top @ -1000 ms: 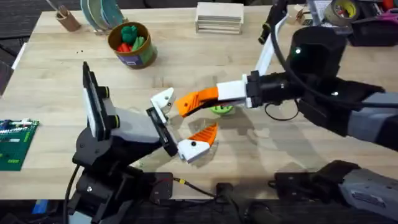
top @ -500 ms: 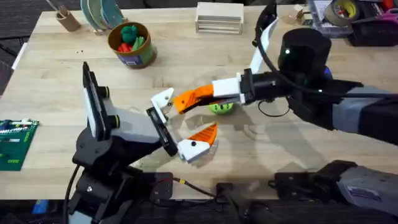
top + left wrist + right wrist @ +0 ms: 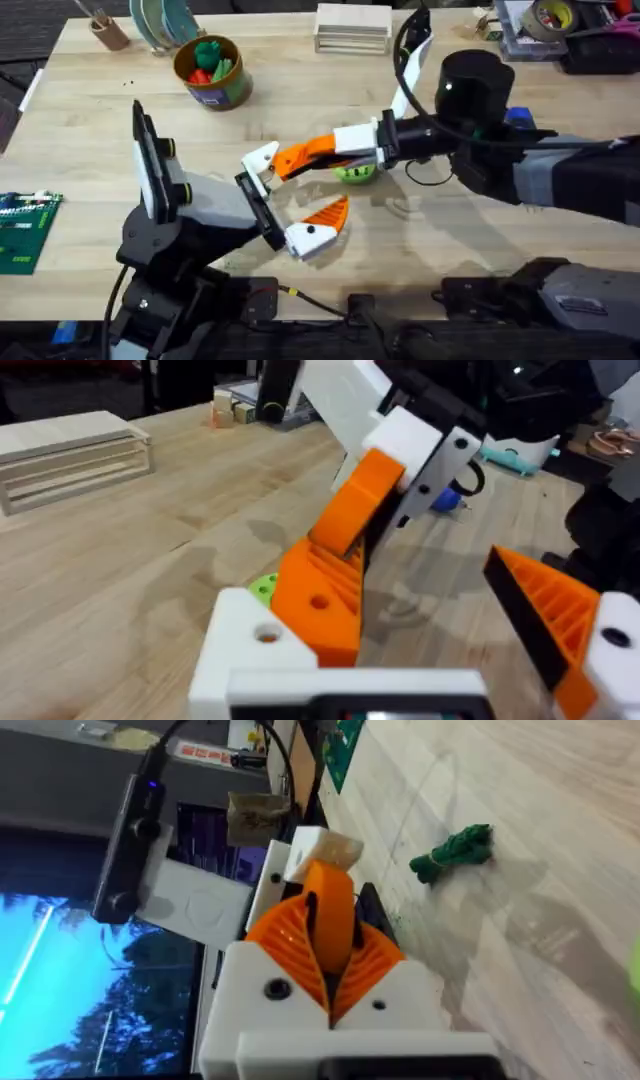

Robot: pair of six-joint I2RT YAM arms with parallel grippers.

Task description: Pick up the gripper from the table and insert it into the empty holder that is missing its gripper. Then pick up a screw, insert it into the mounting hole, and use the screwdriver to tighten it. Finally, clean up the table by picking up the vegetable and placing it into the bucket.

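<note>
My right gripper [image 3: 308, 154] reaches in from the right, shut on the orange gripper wedge [image 3: 285, 164]. The wedge's tip rests against the bare white holder [image 3: 262, 160], the upper finger of my left gripper [image 3: 293, 196], which stands open. In the left wrist view the wedge [image 3: 318, 600] sits beside the holder [image 3: 250, 650], and its hole shows. The left gripper's other finger carries its orange pad [image 3: 327, 214]. The dark green vegetable [image 3: 455, 852] lies on the wood. The bucket [image 3: 232, 88] stands at the back left with green and red pieces inside.
A lime-green ring disc [image 3: 355, 175] lies just under the right gripper. A wooden rack [image 3: 352, 27] and a brown cup [image 3: 108, 30] stand at the back edge. A green circuit board [image 3: 25, 230] lies at the left edge. Something blue [image 3: 520, 117] peeks from behind the right arm.
My right arm has moved left with the orange wedge, bringing it up against the left gripper's bare white finger. The left arm has not moved.
</note>
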